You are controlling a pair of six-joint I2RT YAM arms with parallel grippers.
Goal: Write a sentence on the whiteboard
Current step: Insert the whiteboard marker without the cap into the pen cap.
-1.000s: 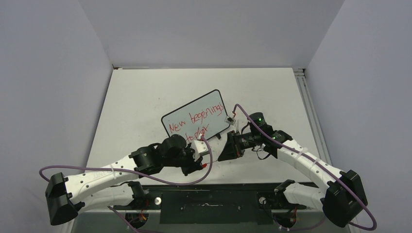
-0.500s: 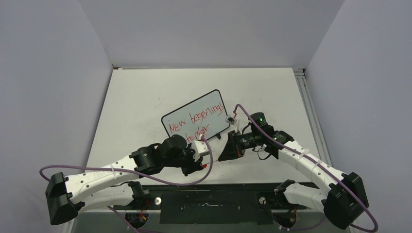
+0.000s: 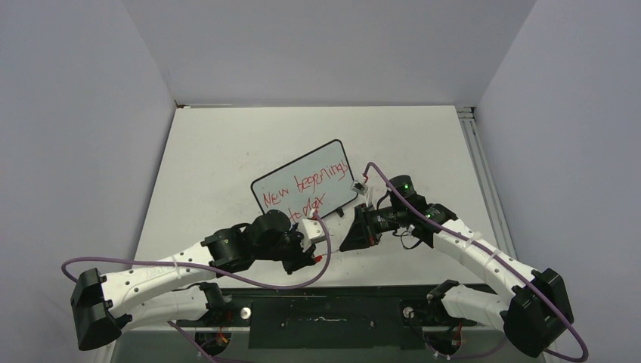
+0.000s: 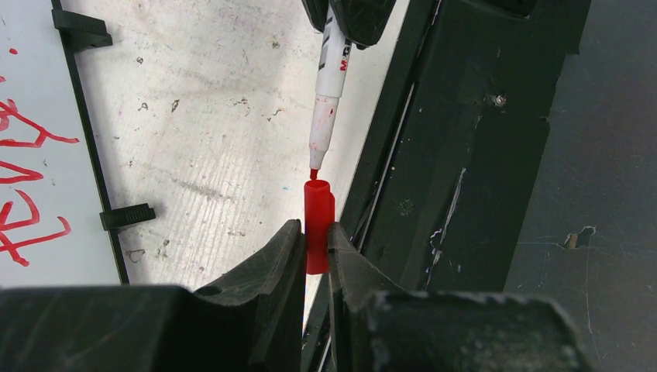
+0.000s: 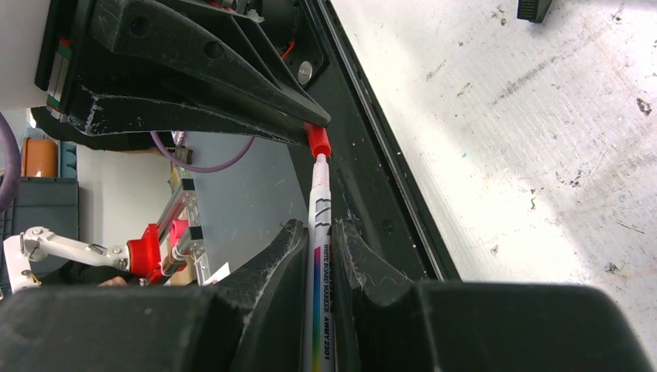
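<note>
The whiteboard (image 3: 302,172) lies at an angle in the middle of the table, and the sentence (image 3: 306,190) runs across it in two lines of red lettering. Its edge (image 4: 31,93) shows at the left of the left wrist view. My left gripper (image 4: 314,229) is shut on a red marker cap (image 4: 318,221), open end pointing away. My right gripper (image 5: 318,229) is shut on the white marker (image 5: 319,203). The marker (image 4: 329,93) points its red tip straight at the cap's mouth, just touching it. The cap (image 5: 317,142) and both grippers hover near the table's front edge.
A black rail (image 4: 465,155) runs along the table's near edge, right beside the cap and marker. The whiteboard's black feet (image 4: 128,217) stick out onto the scuffed tabletop (image 3: 227,151). Grey walls enclose the table on three sides.
</note>
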